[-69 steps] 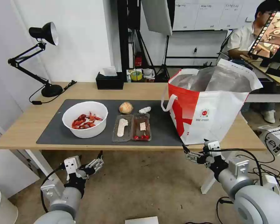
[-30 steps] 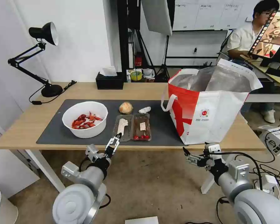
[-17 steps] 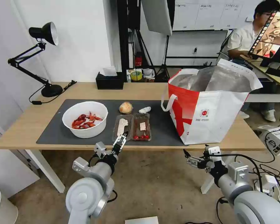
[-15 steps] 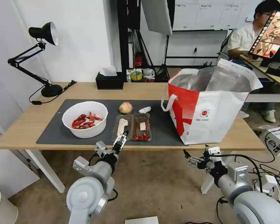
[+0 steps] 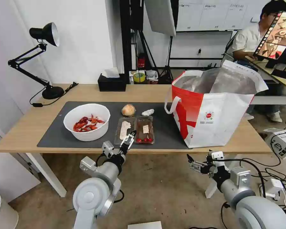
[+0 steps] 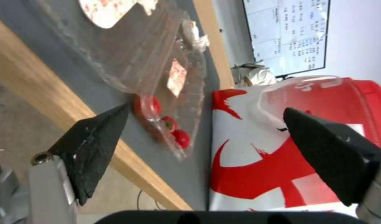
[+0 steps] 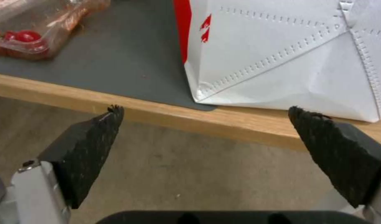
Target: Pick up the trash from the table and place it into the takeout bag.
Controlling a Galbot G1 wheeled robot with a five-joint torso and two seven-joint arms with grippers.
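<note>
1. Your left gripper (image 5: 130,139) hangs over the near edge of the table (image 5: 28,127), fingers spread wide, its tips at the near end of the clear clamshell tray (image 5: 135,129); in the left wrist view the tray's red tomatoes (image 6: 165,121) lie between the two black pads (image 6: 95,146).
2. Your right gripper (image 5: 194,163) sits just above table height and in front of the table edge, before the near corner of the takeout bag (image 5: 213,108), fingers spread, nothing between them.
3. Clamshell tray: opened flat on the dark grey mat (image 5: 54,133), two halves side by side, white scraps in each, tomatoes at the near end of the right half.
4. White bowl (image 5: 86,121): on the mat left of the tray, red crayfish shells inside.
5. Orange-beige lump (image 5: 128,110) and crumpled tissue (image 5: 148,112): on the mat just behind the tray, apart from each other.
6. Takeout bag: upright at the mat's right end, mouth open, foil lining showing.
7. Black tissue box (image 5: 112,83) and desk lamp (image 5: 38,60): along the table's far side.
</note>
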